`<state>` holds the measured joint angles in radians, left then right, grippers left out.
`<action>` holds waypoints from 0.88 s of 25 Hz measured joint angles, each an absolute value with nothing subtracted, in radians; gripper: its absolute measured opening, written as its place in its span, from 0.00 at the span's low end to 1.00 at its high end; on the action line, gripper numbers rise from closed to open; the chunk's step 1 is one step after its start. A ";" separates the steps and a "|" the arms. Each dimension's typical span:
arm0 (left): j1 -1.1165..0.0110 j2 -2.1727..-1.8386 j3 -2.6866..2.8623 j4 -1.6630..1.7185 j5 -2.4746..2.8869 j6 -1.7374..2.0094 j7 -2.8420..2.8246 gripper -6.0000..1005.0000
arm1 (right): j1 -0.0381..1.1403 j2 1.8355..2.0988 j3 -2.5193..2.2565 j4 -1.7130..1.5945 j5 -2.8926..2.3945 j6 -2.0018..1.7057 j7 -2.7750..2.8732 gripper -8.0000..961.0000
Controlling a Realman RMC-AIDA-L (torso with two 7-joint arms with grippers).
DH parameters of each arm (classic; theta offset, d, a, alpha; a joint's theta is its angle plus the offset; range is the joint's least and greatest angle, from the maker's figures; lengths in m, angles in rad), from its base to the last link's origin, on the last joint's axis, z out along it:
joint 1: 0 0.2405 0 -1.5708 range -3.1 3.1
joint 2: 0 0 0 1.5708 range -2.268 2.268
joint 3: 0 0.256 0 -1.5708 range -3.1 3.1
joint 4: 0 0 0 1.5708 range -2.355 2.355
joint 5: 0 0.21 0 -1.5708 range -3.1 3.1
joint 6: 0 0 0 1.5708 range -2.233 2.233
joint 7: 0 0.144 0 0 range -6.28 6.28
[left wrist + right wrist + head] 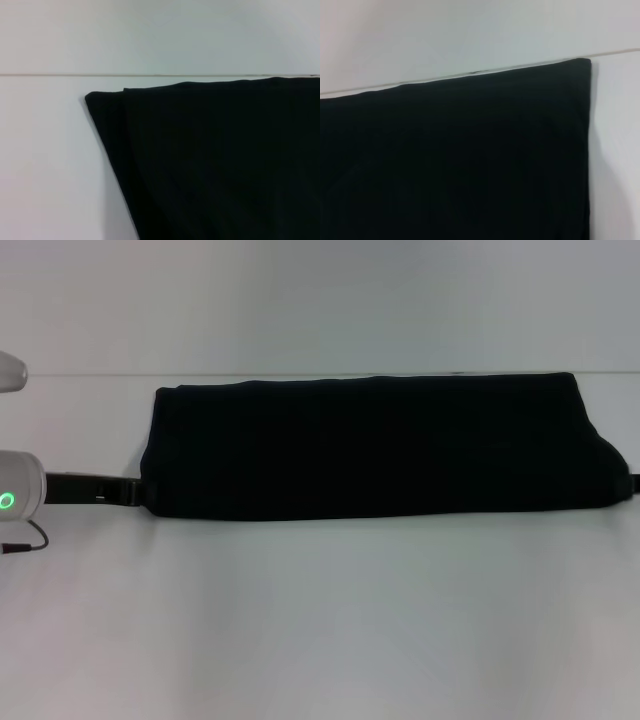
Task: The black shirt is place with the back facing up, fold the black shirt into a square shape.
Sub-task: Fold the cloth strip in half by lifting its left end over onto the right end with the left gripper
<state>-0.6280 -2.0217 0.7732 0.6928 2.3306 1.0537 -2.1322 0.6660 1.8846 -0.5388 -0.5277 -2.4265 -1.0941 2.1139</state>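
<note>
The black shirt (375,445) lies on the white table (320,620) as a long, flat band running left to right, near the far edge. My left gripper (135,492) reaches in low at the shirt's left end; it's closed. My right one barely peeks out at the right end.

Black shirt (215,160) flat on white table (50,165), folded layers visible along one corner edge, far edge near table's back line.
</note>
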 joint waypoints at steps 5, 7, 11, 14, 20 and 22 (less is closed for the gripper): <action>-0.620 -2.022 0.772 0.692 2.331 1.055 -2.132 0.01 | 0.654 1.878 -0.535 -0.530 -2.425 -1.096 2.114 0.17; -0.618 -2.022 0.771 0.695 2.331 1.059 -2.132 0.01 | 0.646 1.875 -0.533 -0.537 -2.422 -1.101 2.113 0.10; -0.605 -2.019 0.767 0.704 2.332 1.063 -2.135 0.01 | 0.627 1.874 -0.525 -0.572 -2.415 -1.133 2.113 0.01; -0.598 -2.013 0.766 0.706 2.332 1.067 -2.136 0.01 | 0.617 1.875 -0.516 -0.584 -2.408 -1.156 2.106 0.02; -0.594 -2.012 0.764 0.707 2.332 1.071 -2.134 0.01 | 0.605 1.874 -0.502 -0.586 -2.394 -1.171 2.089 0.03; -0.594 -2.011 0.764 0.707 2.332 1.071 -2.133 0.01 | 0.604 1.874 -0.495 -0.586 -2.394 -1.171 2.089 0.04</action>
